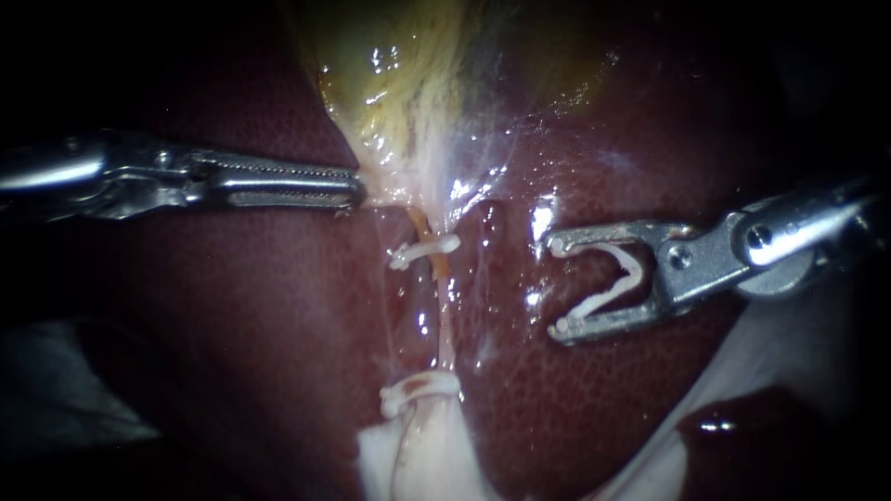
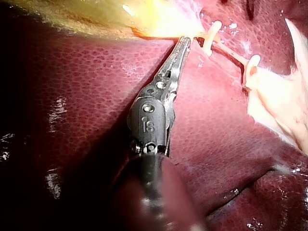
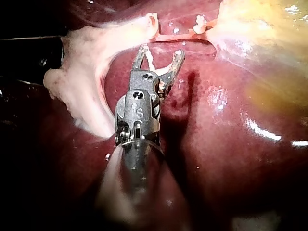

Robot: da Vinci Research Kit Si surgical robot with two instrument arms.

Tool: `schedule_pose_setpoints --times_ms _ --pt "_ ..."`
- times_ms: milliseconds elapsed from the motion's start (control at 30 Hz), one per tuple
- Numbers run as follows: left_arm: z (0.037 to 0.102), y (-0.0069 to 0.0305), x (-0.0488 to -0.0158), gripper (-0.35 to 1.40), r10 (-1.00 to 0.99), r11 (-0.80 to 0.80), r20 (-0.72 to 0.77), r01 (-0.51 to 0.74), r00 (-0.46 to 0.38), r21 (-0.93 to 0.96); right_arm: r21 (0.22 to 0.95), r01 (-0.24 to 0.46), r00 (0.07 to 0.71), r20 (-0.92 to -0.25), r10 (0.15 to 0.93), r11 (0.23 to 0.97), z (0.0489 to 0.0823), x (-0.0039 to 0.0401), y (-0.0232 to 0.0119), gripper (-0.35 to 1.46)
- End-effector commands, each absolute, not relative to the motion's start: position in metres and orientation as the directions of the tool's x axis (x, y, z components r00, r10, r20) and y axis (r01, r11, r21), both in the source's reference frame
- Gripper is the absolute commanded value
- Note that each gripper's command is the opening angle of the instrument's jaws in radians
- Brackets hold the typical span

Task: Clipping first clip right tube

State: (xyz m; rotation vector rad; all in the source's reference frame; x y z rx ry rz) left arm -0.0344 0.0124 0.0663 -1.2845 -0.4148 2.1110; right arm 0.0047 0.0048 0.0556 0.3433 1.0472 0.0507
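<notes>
Right instrument (image 1: 559,288) has its jaws wide apart, with an open clip (image 1: 594,306) seated between them and touching both. It hangs over the liver (image 1: 232,306), near the tube (image 1: 436,269) but apart from it. The other, left tube wears an upper clip (image 1: 422,250) and a lower clip (image 1: 413,394). Left instrument (image 1: 355,190) is clamped on the edge of the gallbladder (image 1: 399,74).

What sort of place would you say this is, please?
Likely a surgical workspace, seen close up: a dark red mottled liver, a yellow-green gallbladder, and the slender metal right instrument carrying an open white plastic clip.
</notes>
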Motion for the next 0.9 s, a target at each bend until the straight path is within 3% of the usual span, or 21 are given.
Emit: schedule_pose_setpoints --times_ms 33,467,700,900 --pt "0.0659 0.0126 -0.0341 -0.35 0.655 -0.753 -0.679 -0.349 -0.33 -0.557 0.302 0.122 0.504 -0.839 0.203 0.945 0.0556 0.0047 0.0048 0.46" --pt "0.0572 0.0151 -0.0299 -0.35 0.681 -0.727 -0.68 -0.365 -0.271 -0.582 0.302 0.122 0.504 -0.84 0.203 0.945 0.0555 0.0047 0.0048 0.47" --pt "0.0561 0.0156 -0.0288 -0.35 0.676 -0.73 -0.688 -0.367 -0.263 -0.577 0.303 0.125 0.502 -0.84 0.203 0.945 0.0551 0.0053 0.0045 0.47" --pt "0.0562 0.0154 -0.0292 -0.35 0.676 -0.73 -0.688 -0.37 -0.263 -0.575 0.408 0.06 0.494 -0.805 0.328 0.911 0.0549 0.007 0.0039 0.47"
